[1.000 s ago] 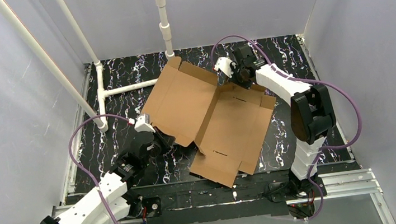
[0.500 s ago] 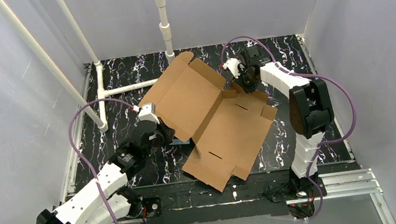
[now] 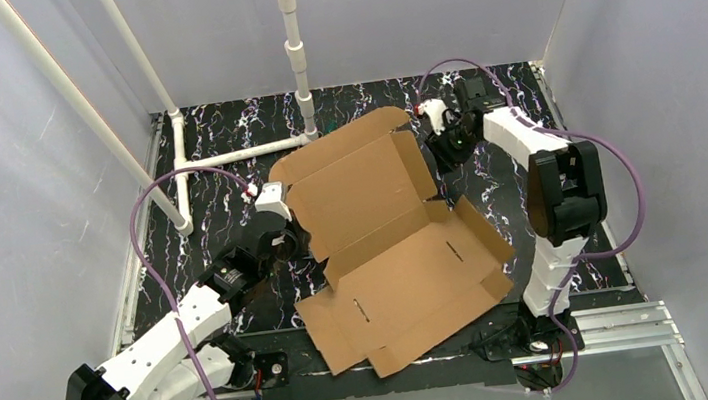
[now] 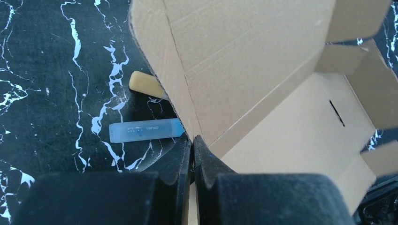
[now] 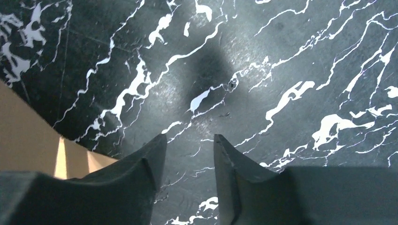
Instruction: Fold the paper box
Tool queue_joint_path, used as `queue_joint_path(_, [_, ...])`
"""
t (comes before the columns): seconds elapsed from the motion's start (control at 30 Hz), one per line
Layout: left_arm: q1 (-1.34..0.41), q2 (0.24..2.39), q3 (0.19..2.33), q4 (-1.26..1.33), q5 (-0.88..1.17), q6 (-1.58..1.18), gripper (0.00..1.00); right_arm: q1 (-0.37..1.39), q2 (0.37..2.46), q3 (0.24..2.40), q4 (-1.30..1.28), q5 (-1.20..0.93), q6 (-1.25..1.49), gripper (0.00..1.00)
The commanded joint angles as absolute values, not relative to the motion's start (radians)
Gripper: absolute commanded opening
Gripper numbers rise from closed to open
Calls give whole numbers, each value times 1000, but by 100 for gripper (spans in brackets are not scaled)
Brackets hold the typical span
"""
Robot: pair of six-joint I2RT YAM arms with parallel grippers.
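Observation:
The paper box (image 3: 373, 228) is a brown cardboard sheet lying open mid-table, its far panel tilted up and its near flaps reaching the front edge. My left gripper (image 3: 304, 252) is shut on the box's left edge. In the left wrist view a thin strip of cardboard (image 4: 263, 70) runs between the closed fingers of the left gripper (image 4: 192, 140). My right gripper (image 3: 445, 152) hovers off the box's far right corner. In the right wrist view the right gripper (image 5: 190, 140) is open over bare table, with only a corner of cardboard (image 5: 23, 126) at the left.
A blue marker (image 4: 145, 130) and a yellow marker (image 4: 146, 84) lie on the table just left of the box, partly under its edge. A white pipe frame (image 3: 224, 157) lies at the back left, with upright pipes (image 3: 292, 36). Grey walls enclose the black marbled table (image 3: 520, 191).
The right gripper has opened, let go of the box's far flap and moved down a little. The box has swung round and slid toward the near edge, still held by the left gripper.

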State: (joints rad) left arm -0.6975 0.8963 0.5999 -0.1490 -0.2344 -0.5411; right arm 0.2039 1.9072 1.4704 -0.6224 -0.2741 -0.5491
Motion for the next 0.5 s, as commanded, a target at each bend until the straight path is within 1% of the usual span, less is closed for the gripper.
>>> queue_joint_path(0.0, [-706, 889, 635, -166, -287, -503, 0, 159, 1803, 1428, -658, -383, -549, 54])
queue_joint_path(0.13, [-709, 885, 635, -157, -305, -501, 0, 111, 1739, 1367, -671, -434, -567, 62])
queue_joint_path(0.33, [-712, 877, 645, -146, -334, -514, 0, 55, 1680, 1294, -792, -540, -617, 64])
queue_joint_path(0.47, [-712, 869, 652, -142, -373, -539, 0, 52, 1615, 1202, -830, -541, -640, 68])
